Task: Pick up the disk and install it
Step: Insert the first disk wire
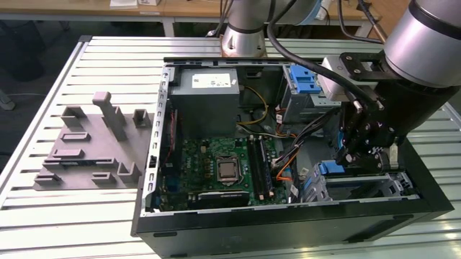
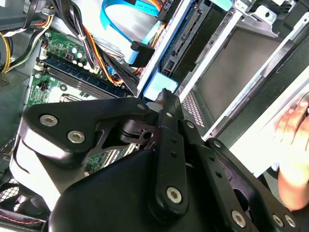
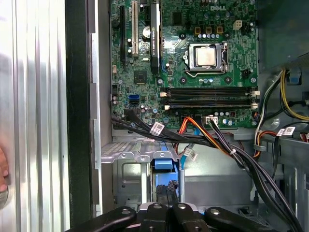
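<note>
My gripper (image 3: 168, 193): two black fingers (image 3: 161, 195) together, tips on one disk's (image 2: 167, 47) smooth blue plastic rail, inside one grey sheet-metal cage (image 3: 125, 155).

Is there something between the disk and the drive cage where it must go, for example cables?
Nothing visible does. The disk appears to sit already in the drive cage, with the gripper at its blue end. The cables run along the cage's motherboard side, not across the slot.

Hand (image 1: 354, 157) low inside the open computer case (image 1: 252, 233), just above the drive cage (image 1: 376, 184), exterior view's right.
</note>
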Motion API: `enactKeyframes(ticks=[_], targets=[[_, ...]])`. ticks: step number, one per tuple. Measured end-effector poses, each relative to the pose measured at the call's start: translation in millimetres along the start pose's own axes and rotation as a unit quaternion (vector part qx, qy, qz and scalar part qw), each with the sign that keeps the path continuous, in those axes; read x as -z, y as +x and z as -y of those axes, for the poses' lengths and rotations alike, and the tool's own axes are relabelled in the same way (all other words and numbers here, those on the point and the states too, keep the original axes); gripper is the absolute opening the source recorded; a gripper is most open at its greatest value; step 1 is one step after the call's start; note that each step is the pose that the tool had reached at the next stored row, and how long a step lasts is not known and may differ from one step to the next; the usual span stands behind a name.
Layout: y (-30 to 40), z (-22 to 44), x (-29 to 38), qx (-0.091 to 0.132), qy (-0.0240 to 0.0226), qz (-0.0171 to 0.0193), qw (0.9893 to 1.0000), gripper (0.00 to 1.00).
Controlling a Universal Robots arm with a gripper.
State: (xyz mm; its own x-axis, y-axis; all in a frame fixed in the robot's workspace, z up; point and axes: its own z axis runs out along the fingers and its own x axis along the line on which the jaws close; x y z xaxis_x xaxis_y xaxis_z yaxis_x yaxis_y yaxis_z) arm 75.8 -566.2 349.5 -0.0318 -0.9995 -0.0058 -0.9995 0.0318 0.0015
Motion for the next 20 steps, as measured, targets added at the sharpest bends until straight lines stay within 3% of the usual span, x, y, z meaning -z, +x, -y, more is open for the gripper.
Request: enactKeyframes(ticks=[6,12,20], targets=[[-0.1,4.6,-0.1,0.000,0.0000,0.0000,1.0000,0.11],[-0.7,22.4,-0.1,0.000,0.0000,0.0000,1.0000,0.11],[-2.1,23.8,6.0,0.000,0.0000,0.0001,1.0000,0.11]])
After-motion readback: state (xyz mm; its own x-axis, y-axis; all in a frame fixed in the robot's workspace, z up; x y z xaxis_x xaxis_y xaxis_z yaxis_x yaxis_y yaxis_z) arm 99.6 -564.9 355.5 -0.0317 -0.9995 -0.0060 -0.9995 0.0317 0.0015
